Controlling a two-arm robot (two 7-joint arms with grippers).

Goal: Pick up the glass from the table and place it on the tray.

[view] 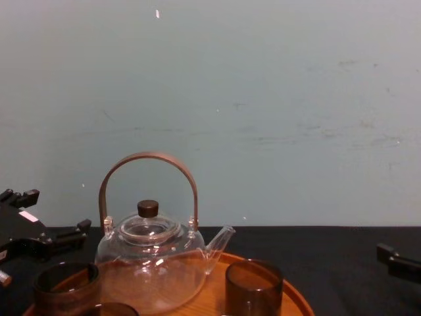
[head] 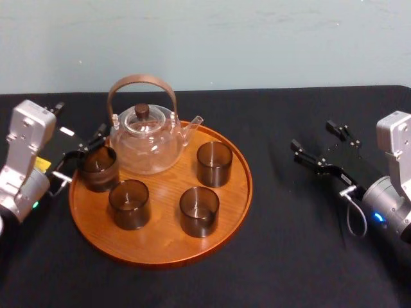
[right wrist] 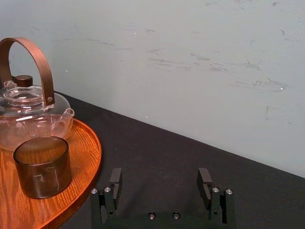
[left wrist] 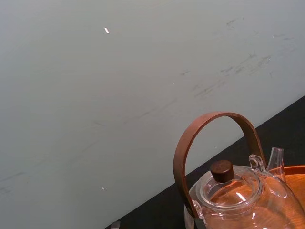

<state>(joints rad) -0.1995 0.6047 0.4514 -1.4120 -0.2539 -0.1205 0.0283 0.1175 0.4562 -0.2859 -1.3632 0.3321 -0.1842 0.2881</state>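
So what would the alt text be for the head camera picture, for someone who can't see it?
A round wooden tray on a black table holds a clear teapot and four dark glasses. The left pincer sits open at the leftmost glass; the right pincer hangs open over the table at right.

The tray [head: 160, 247] is orange-brown wood with fine grain. The four glasses [head: 129, 204] are smoky dark brown. The teapot [head: 146, 146] is clear, its handle [head: 141, 79] brown, its knob [head: 142, 110] darker. The table [head: 289, 250] is black, the wall [head: 225, 38] pale grey-green with faint scuffs. The left gripper [head: 87, 156] and right gripper [head: 314, 136] are black.
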